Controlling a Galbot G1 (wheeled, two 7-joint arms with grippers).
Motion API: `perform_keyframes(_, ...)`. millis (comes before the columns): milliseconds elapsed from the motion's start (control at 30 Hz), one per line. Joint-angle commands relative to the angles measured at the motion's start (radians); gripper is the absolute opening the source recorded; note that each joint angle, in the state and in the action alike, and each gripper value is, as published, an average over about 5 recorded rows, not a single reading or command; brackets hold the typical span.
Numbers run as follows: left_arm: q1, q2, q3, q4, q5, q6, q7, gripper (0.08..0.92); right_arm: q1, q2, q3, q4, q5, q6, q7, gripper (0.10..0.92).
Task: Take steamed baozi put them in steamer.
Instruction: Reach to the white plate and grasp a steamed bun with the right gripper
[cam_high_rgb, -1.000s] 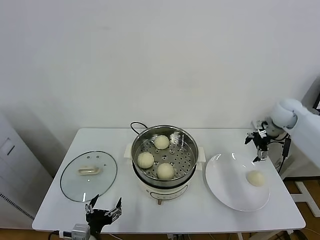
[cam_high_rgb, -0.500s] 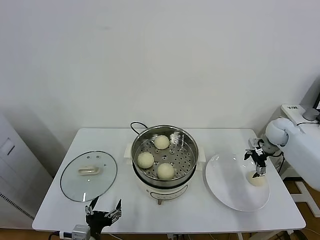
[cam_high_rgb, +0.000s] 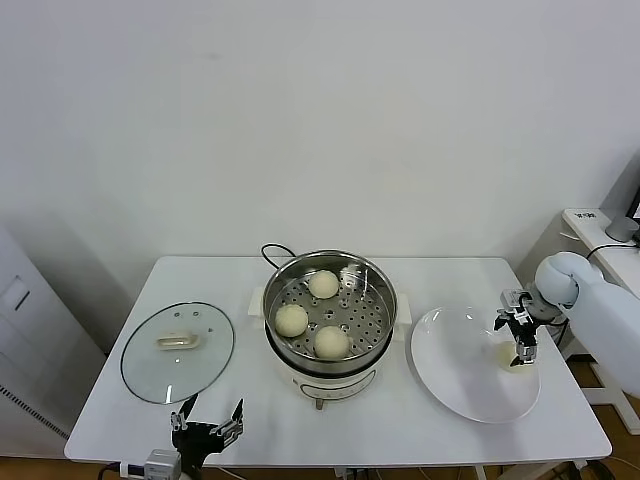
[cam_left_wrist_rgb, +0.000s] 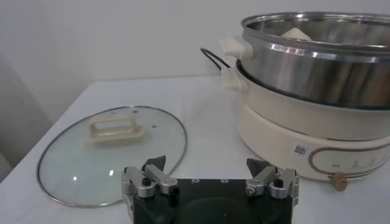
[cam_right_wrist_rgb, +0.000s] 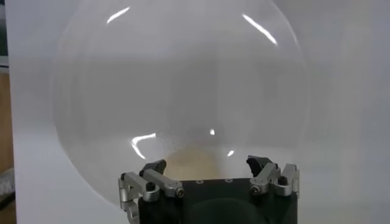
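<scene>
The steel steamer (cam_high_rgb: 330, 312) stands mid-table with three cream baozi in its basket (cam_high_rgb: 323, 284) (cam_high_rgb: 291, 319) (cam_high_rgb: 331, 342). One more baozi (cam_high_rgb: 506, 356) lies on the white plate (cam_high_rgb: 450, 372) at the right. My right gripper (cam_high_rgb: 518, 345) hangs open right over it and hides most of it. In the right wrist view the baozi (cam_right_wrist_rgb: 189, 159) shows as a cream patch between the spread fingers of that gripper (cam_right_wrist_rgb: 207, 163). My left gripper (cam_high_rgb: 207, 425) waits open at the table's front edge; its wrist view shows its open jaws (cam_left_wrist_rgb: 210, 167) facing the steamer (cam_left_wrist_rgb: 317, 67).
A glass lid (cam_high_rgb: 178, 350) with a cream handle lies flat left of the steamer, also seen as the lid (cam_left_wrist_rgb: 113, 146) close to the left gripper. The steamer's black cord (cam_high_rgb: 272, 252) loops behind it. A wall stands behind the table.
My right gripper has come down from above the plate's far rim onto the baozi on the plate, staying open. The left arm has not moved.
</scene>
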Motion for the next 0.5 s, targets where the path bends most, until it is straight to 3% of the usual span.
perform_keyframes(33, 0.001, -0.019, 0.001, 0.001, 0.0, 0.002, 0.001, 0.823, -0.032, -0.001, 0.04, -0.002, -0.035, 0.005, 0.0, 0.823)
perform_keyframes(500, -0.001, -0.016, 0.002, 0.007, 0.001, 0.006, 0.001, 0.823, -0.066, 0.031, 0.078, -0.031, -0.074, 0.011, 0.021, 0.823)
